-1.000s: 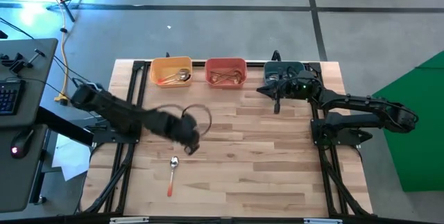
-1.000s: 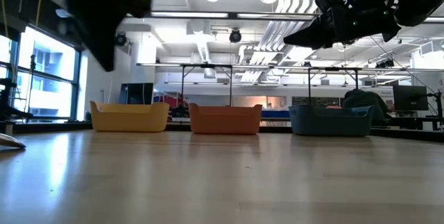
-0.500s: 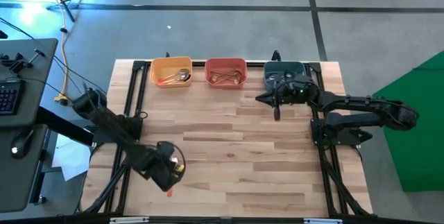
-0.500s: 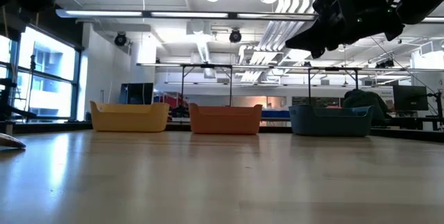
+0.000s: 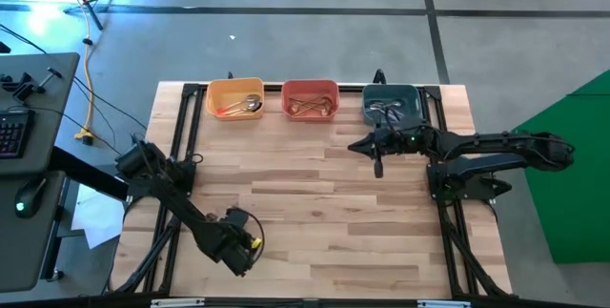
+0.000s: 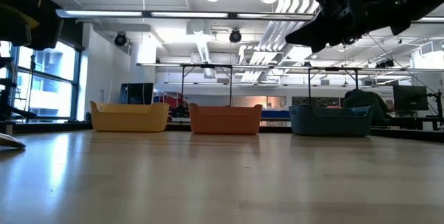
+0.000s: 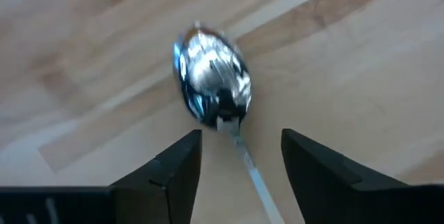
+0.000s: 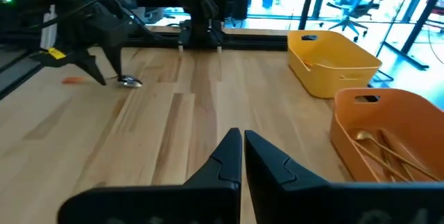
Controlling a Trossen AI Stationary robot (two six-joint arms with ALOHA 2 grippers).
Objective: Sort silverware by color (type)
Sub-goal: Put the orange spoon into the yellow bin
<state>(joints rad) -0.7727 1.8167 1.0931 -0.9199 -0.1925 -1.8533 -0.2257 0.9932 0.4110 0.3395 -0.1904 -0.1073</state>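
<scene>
The left claw (image 7: 239, 161) hung open over the small, shiny, silver-bowled spoon (image 7: 211, 78); light and slippery, best pinched at its thin handle.

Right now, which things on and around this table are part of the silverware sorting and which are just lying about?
Part of the job:
spoon on the table
left gripper, open astride its handle
spoons in the yellow bin, red bin, teal bin
right gripper, shut, empty

Just lying about:
keyboard
mouse
</scene>
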